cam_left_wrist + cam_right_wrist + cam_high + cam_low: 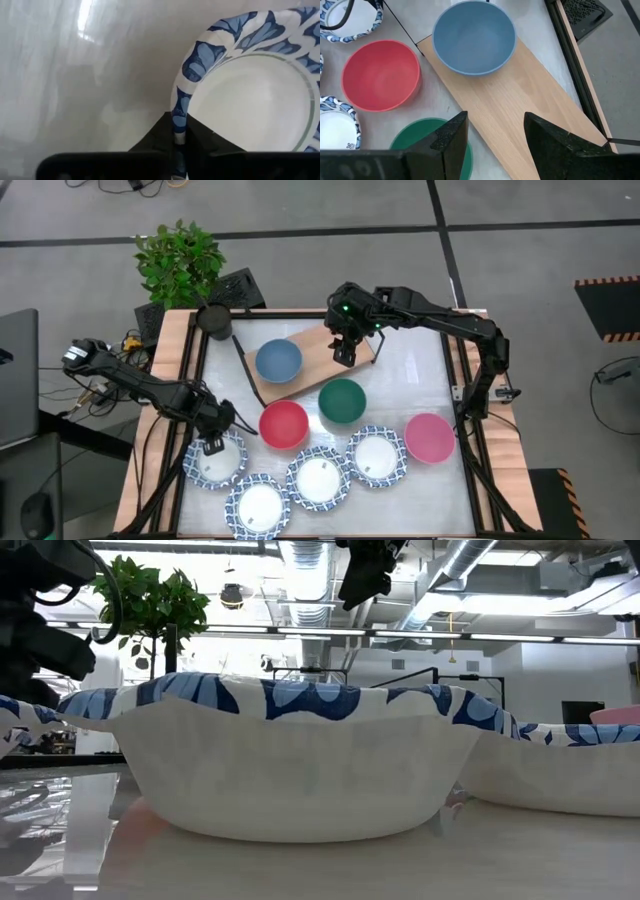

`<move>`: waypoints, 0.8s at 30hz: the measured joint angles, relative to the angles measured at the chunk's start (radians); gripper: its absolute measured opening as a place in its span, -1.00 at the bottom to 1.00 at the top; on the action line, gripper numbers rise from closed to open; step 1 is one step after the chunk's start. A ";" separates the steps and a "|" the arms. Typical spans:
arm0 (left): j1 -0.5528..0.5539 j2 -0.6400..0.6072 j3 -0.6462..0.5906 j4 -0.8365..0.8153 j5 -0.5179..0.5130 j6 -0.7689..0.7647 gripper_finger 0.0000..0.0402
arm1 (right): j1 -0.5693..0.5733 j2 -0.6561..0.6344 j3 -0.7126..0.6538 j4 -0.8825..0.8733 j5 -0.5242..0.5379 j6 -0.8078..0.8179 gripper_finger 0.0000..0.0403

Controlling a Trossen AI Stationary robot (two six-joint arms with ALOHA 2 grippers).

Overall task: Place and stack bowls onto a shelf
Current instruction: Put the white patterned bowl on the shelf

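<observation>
From above, the left gripper [211, 443] pinches the rim of a white blue-rimmed paper bowl [214, 463] well apart from the light-brown wooden shelf [318, 345] holding a plain blue bowl [278, 360], while the right wrist view shows the right gripper [495, 137] spread wide, empty, above that shelf [520, 105].

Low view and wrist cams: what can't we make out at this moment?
- Low view: the nearest patterned bowl fills the picture, hiding the shelf and most of the plain bowls.
- Left wrist view: the left gripper is shut on a patterned bowl's rim; the bowl's far side is cut off by the edge.
- Right wrist view: the green bowl is partly behind the open right gripper.
</observation>
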 joint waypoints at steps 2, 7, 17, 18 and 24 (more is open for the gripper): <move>0.000 0.000 0.004 -0.001 -0.007 -0.022 -0.98 | 0.000 0.000 0.000 0.000 0.000 0.000 0.10; 0.000 0.001 0.043 -0.008 -0.054 -0.061 -0.97 | 0.000 0.000 0.000 0.000 0.000 -0.001 0.10; 0.000 0.000 0.240 -0.070 -0.211 -0.163 -0.99 | -0.001 0.000 0.000 0.001 0.000 -0.016 0.10; 0.000 0.000 0.263 -0.070 -0.220 -0.166 -0.99 | -0.001 0.000 0.000 0.001 0.000 -0.016 0.10; 0.000 0.000 0.409 -0.163 -0.232 -0.168 -0.99 | -0.001 0.000 0.000 0.002 0.000 -0.018 0.10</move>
